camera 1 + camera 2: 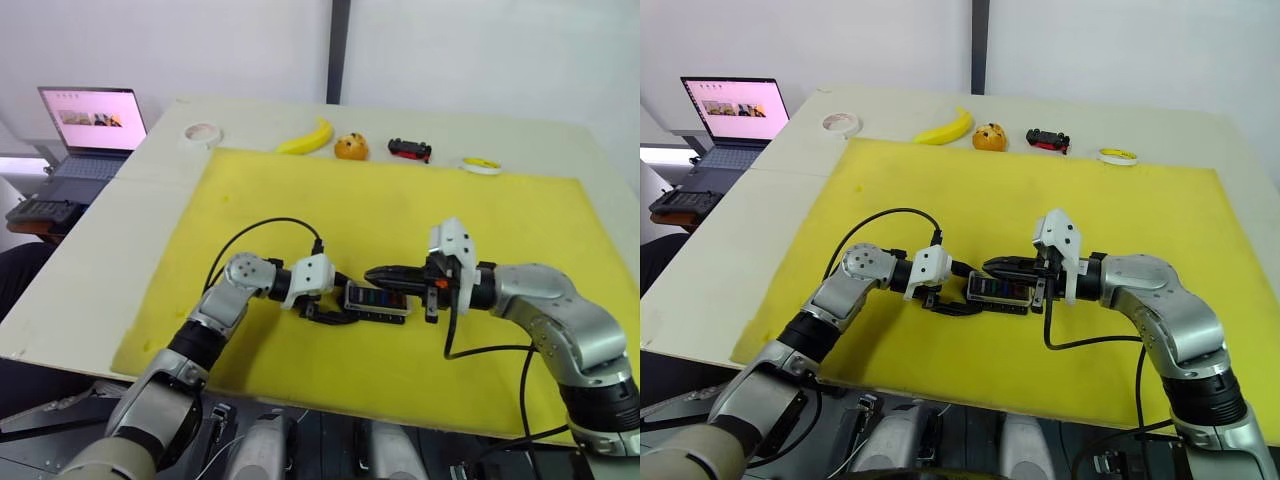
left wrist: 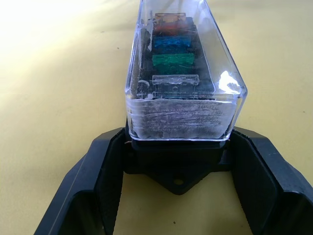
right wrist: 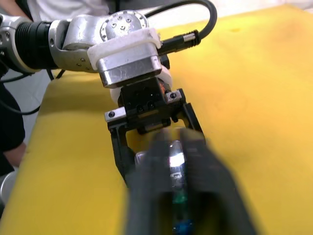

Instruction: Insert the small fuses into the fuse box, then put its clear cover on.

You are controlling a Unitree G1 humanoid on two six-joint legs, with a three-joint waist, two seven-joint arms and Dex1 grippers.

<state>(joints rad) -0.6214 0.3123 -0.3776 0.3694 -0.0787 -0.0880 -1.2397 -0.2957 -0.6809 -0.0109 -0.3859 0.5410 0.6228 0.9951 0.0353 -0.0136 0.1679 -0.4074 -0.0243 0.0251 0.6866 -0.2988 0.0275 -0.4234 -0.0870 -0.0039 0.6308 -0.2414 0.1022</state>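
Note:
The fuse box (image 1: pixel 377 300) lies on the yellow mat (image 1: pixel 400 200), between its middle and its front edge. Its black base (image 2: pixel 176 171) sits between the fingers of my left gripper (image 2: pixel 177 142), which is shut on it from the left end. The clear cover (image 2: pixel 181 98) is on the box. Through it I see coloured small fuses (image 2: pixel 171 58) in their slots: clear, green, blue, red and orange. My right gripper (image 1: pixel 375 273) comes in from the right. Its fingers (image 3: pixel 161 161) are close together and lie over the top of the cover.
Along the back of the table stand a white tape roll (image 1: pixel 203 133), a banana (image 1: pixel 307 139), a muffin (image 1: pixel 350 147), a black-and-red toy car (image 1: pixel 409 150) and a yellow tape roll (image 1: pixel 481 165). An open laptop (image 1: pixel 90 130) sits off the far left corner.

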